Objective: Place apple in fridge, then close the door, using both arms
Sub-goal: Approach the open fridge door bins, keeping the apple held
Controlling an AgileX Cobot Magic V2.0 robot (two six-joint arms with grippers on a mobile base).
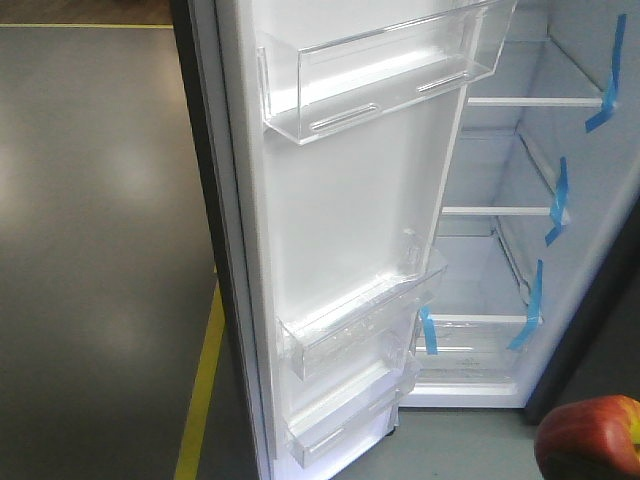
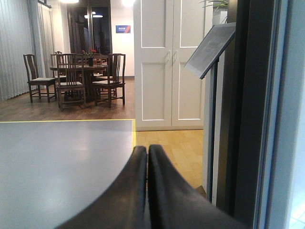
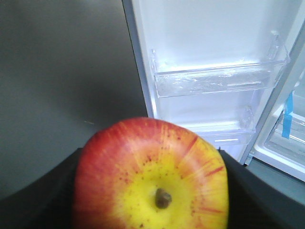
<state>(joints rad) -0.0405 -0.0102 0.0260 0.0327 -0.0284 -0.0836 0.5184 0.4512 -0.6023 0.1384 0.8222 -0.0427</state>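
1. Grey floor [image 1: 100,250] fills everything left of the right gripper [image 3: 151,153], with a yellow line [image 1: 205,380] running along it near the foot of the door.
2. Ahead of the left gripper [image 2: 147,150], a sign stand [image 2: 209,47] sits up and to its right. White double doors [image 2: 167,62] are beyond that, and a table and chairs [image 2: 76,76] are way off to the left.
3. The door [image 1: 350,220] stands wide open ahead of the right gripper, white lining and clear bins [image 1: 390,75] facing it. Its dark edge rises close on the left gripper's right.
4. The fridge [image 1: 490,250] opening is ahead-right of the right gripper, with white shelves [image 1: 500,211] tagged with blue tape [image 1: 605,80]. The bins jut out along the opening's left side.
5. The right gripper has the apple [image 3: 152,176] clamped, with black fingers [image 3: 43,200] spread apple-wide on either side. The left gripper's fingers are pressed together around nothing.
6. The apple is glossy red, streaky and speckled, with a yellow patch around the brown stem, which faces the wrist cam. In the front view it's low, short of the fridge.
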